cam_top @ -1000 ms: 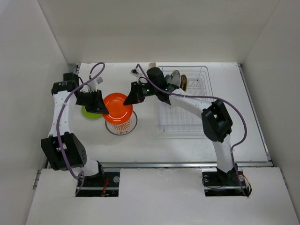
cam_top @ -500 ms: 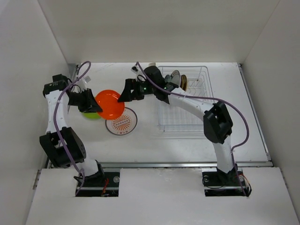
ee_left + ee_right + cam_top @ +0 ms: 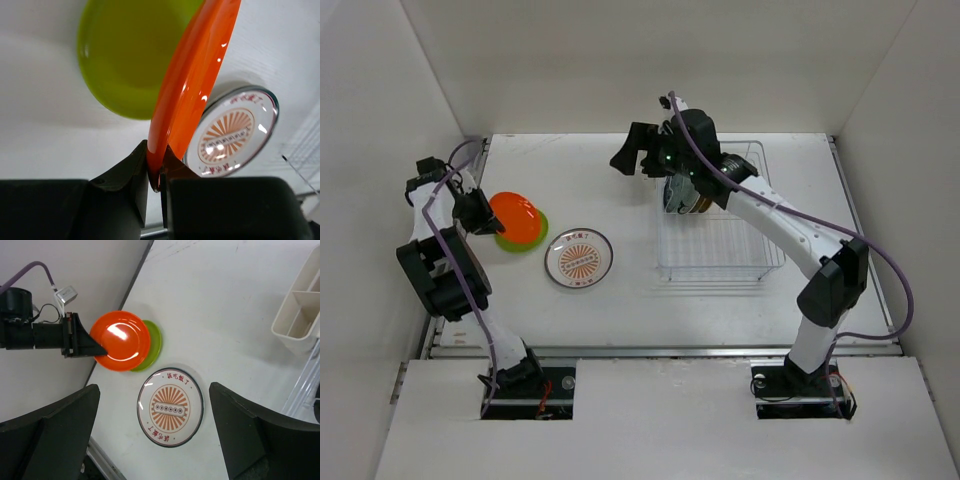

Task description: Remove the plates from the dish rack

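Note:
My left gripper (image 3: 156, 160) is shut on the rim of an orange plate (image 3: 195, 85), which it holds tilted just above a lime green plate (image 3: 125, 60) lying on the table. From above, the left gripper (image 3: 480, 214) is at the far left with the orange plate (image 3: 515, 217) over the lime plate (image 3: 530, 238). A white plate with an orange sunburst (image 3: 579, 258) lies flat nearby. My right gripper (image 3: 632, 156) hangs open and empty, high over the table left of the dish rack (image 3: 720, 262). A few plates (image 3: 682, 196) stand in the rack's far left corner.
The rack's white cup holder (image 3: 300, 315) shows at the right edge of the right wrist view. A side wall stands close behind the left gripper (image 3: 97, 349). The table's metal front edge (image 3: 660, 350) runs below the sunburst plate (image 3: 170, 407).
The right gripper let go of the orange plate, opened and drew back up toward the rack. The left gripper carried the plate leftward until it was over the lime plate.

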`<act>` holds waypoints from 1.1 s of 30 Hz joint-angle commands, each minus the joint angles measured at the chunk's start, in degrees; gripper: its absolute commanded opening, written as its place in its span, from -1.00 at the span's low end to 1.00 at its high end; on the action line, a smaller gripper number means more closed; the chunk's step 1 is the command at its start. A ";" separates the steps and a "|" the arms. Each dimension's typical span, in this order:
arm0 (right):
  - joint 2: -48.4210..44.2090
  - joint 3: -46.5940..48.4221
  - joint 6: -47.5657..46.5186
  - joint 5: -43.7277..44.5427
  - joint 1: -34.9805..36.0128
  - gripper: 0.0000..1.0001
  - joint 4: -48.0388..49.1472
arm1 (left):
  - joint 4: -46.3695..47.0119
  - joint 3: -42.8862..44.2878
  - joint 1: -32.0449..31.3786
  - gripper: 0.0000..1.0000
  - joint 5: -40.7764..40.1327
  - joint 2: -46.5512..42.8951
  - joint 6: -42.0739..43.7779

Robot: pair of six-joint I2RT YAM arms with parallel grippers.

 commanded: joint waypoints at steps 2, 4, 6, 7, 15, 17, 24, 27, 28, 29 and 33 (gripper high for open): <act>-1.59 -0.18 -2.10 4.96 0.66 0.93 -4.04 | 4.25 4.06 -0.40 -1.00 -7.92 2.15 -2.13; -2.91 -1.24 -2.10 5.57 0.66 0.93 -4.04 | 3.74 4.84 -0.40 -1.00 -8.62 3.73 -1.51; -2.91 -1.24 -2.10 5.58 0.66 0.93 -4.04 | 2.25 5.72 -0.40 -1.00 -8.63 6.37 -0.91; -2.91 -0.72 -2.63 5.58 0.66 0.93 -4.04 | 1.72 6.51 -0.40 -1.00 -8.63 7.16 -0.20; -5.45 -1.94 -3.69 7.07 0.66 0.93 -5.62 | -3.21 8.63 -2.06 -0.39 -10.20 12.17 2.53; -6.24 -2.56 -3.69 10.04 0.66 0.93 -6.15 | -6.19 10.64 -2.85 -0.20 -10.21 12.71 3.67; -11.08 -2.56 -2.63 26.80 0.05 1.00 -11.24 | -10.67 14.61 -5.76 0.04 -15.57 13.50 6.31; -12.57 -2.56 -2.63 30.97 -2.75 1.00 -14.14 | -11.30 15.93 -5.76 0.17 -16.28 13.50 6.84; -12.58 -3.17 -2.63 32.46 -3.82 1.00 -14.93 | -11.30 15.93 -5.76 0.19 -16.28 12.63 6.84; -13.19 -3.18 -2.11 33.08 -4.87 1.00 -16.59 | -11.30 15.93 -5.76 0.23 -16.28 12.10 6.84; -13.20 -3.71 -1.31 32.30 -11.72 1.00 -19.68 | -11.82 16.45 -5.76 0.34 -16.28 7.45 6.84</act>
